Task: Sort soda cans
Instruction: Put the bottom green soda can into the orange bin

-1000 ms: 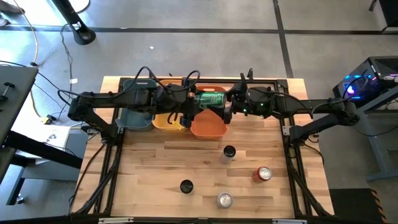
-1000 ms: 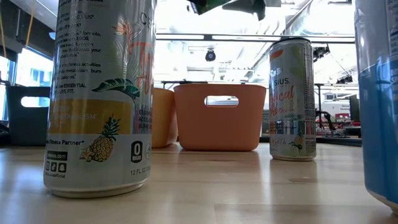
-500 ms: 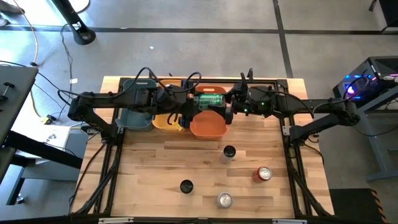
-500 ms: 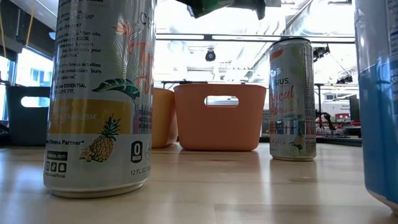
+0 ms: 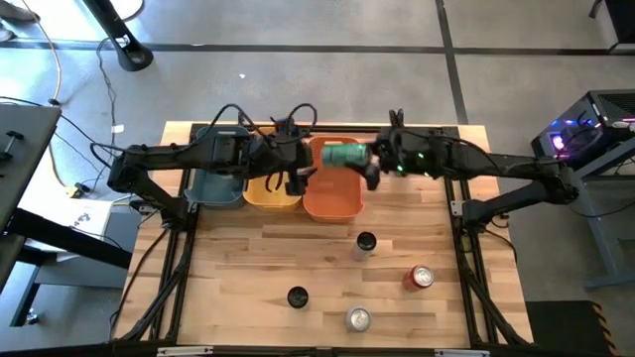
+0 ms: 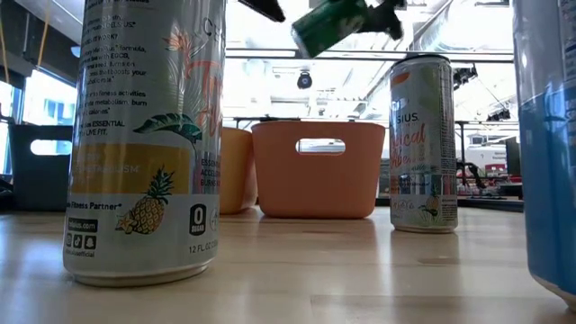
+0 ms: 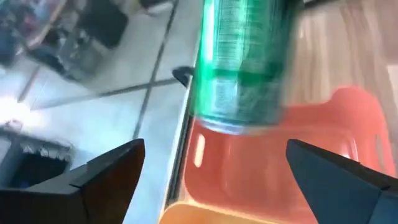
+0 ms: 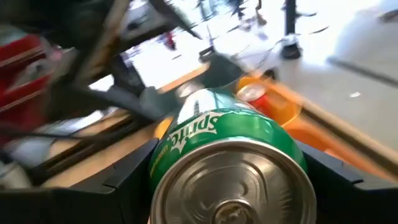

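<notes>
A green soda can [image 5: 345,155] hangs in the air over the orange bin [image 5: 332,205]. It shows tilted in the low view [image 6: 331,25]. My right gripper [image 5: 375,165] is shut on it from the table's right. My left gripper [image 5: 294,171] stands open just left of the can; in its wrist view [image 7: 214,174] the can [image 7: 245,62] is ahead of the fingers and apart from them. On the table stand a black can [image 5: 366,242], a red can [image 5: 421,277], a white can [image 5: 297,297] and a silver can [image 5: 358,318]. My right gripper pinches the green can's side wall [image 8: 186,134] between its two fingers, near the can's right-hand end, whose silvery end face [image 8: 230,186] is turned toward the wrist. The fingers come level from the table's right and lie along the can. It is lifted clear above the orange bin, slightly tilted.
A dark teal bin [image 5: 216,180] and a yellow bin [image 5: 268,190] stand left of the orange one along the far edge. A red can [image 8: 252,93] shows inside a bin. The table's left is bare wood.
My left gripper has drawn back from the green can toward the table's left, leaving the can to my right gripper. The can has shifted a little toward the right and tipped, one end lower in the low view.
</notes>
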